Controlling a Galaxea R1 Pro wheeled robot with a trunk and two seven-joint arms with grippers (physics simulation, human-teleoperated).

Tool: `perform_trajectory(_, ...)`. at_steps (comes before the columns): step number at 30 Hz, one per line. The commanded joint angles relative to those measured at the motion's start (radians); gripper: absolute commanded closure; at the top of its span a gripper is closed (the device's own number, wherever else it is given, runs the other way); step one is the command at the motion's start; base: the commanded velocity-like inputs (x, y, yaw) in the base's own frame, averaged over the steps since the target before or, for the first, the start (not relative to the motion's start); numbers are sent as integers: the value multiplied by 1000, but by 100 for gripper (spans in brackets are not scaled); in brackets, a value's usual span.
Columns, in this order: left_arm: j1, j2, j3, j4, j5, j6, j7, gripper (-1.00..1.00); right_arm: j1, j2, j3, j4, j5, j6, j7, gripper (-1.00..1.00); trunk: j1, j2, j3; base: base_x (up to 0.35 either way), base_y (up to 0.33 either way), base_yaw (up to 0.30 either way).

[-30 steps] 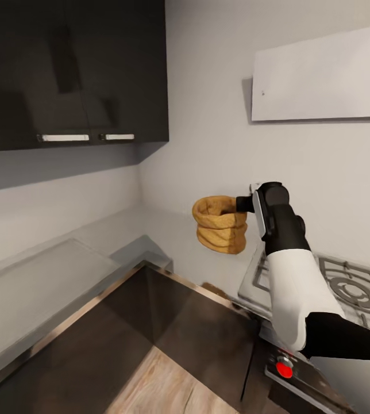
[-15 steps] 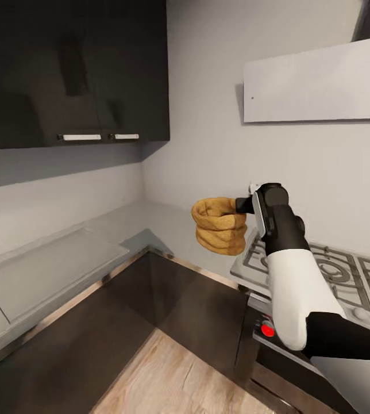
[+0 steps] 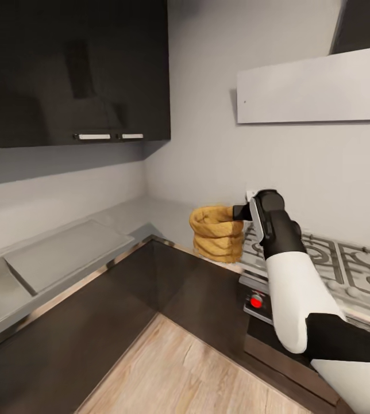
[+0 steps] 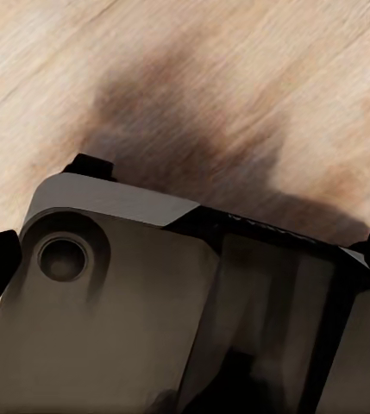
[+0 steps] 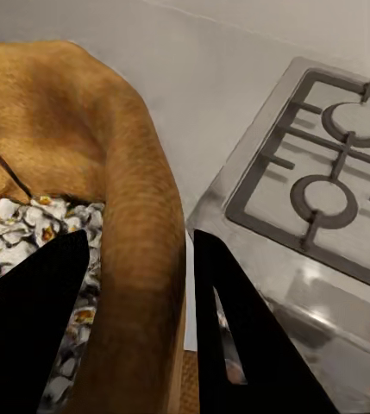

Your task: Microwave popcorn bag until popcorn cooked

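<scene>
While I watch the head view, my right gripper (image 3: 243, 211) is pinching the rim of the popcorn bag (image 3: 215, 233), one finger inside the bag's mouth and the other outside its wall. The bag hangs from that grip, raised off the countertop (image 3: 150, 210), roughly upright, out to the left of the gripper. In the right wrist view the two dark fingers (image 5: 236, 336) straddle the tan wall of the popcorn bag (image 5: 128, 216), and just beyond the inner finger I see pale kernels lying inside.

Just beside the gripper, on its outer side, sits the gas hob (image 3: 328, 259) with its grey grates; the same grates show past the outer finger in the wrist view (image 5: 331, 177). A red knob (image 3: 256, 301) sits on the oven front below the hob, under my forearm. Above the hand a white slanted hood (image 3: 314, 86) hangs on the wall, and up and away to the other side are dark wall cabinets (image 3: 73, 69) with pale handles. Below the bag the dark lower cabinets meet in a corner over the light wood floor (image 3: 185, 374).

From the left wrist camera I get wood floor (image 4: 262, 78) and a grey-brown housing; I cannot tell how that hand's fingers are set.
</scene>
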Motion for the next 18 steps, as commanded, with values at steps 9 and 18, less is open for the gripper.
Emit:
perform_trajectory(9, -1, 0, -9, 1, 9, -4, 3, -100, 64, 0, -3, -2, -37, 3, -3, 100, 0, -1, -1, -346, 0, 0)
perform_trajectory(18, -1, 0, -9, 1, 8, -4, 3, -100, 66, -1, -4, 1, -77, -55, -3, 100, 0, -1, -1, -346, 0, 0)
